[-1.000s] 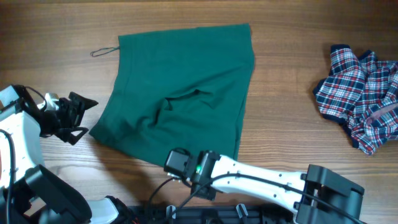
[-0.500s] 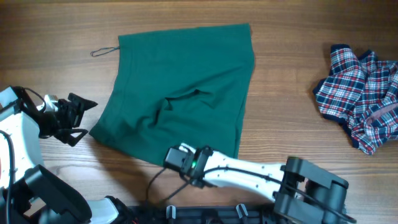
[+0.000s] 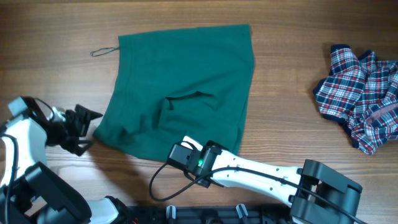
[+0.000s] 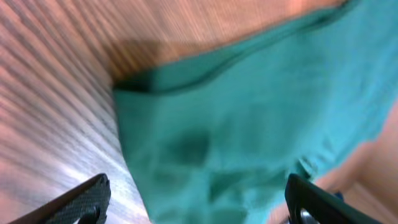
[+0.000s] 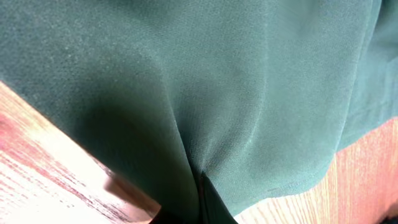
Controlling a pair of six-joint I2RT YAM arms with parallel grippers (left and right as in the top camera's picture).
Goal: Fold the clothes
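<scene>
The dark green garment (image 3: pixel 183 87) lies spread flat mid-table, its thin cord loop (image 3: pixel 104 51) at the far left corner. In the right wrist view the green cloth (image 5: pixel 205 74) gathers into a fold that runs into my right gripper (image 5: pixel 200 200), which is shut on its near hem. From overhead, that right gripper (image 3: pixel 180 151) sits at the garment's near edge. My left gripper (image 3: pixel 92 129) stands open at the near left corner. The left wrist view shows that corner (image 4: pixel 236 137) between its wide-apart fingers (image 4: pixel 87 198). The plaid garment (image 3: pixel 364 93) lies crumpled at the right.
The wooden table (image 3: pixel 298 37) surrounds the clothes. The right arm (image 3: pixel 267 177) stretches along the near edge from the right. A cable (image 3: pixel 163 180) loops beneath the right wrist.
My right gripper has shut on the green garment's near hem, shifting slightly farther away. My left gripper has moved right and nearer, up to the garment's left corner, still open.
</scene>
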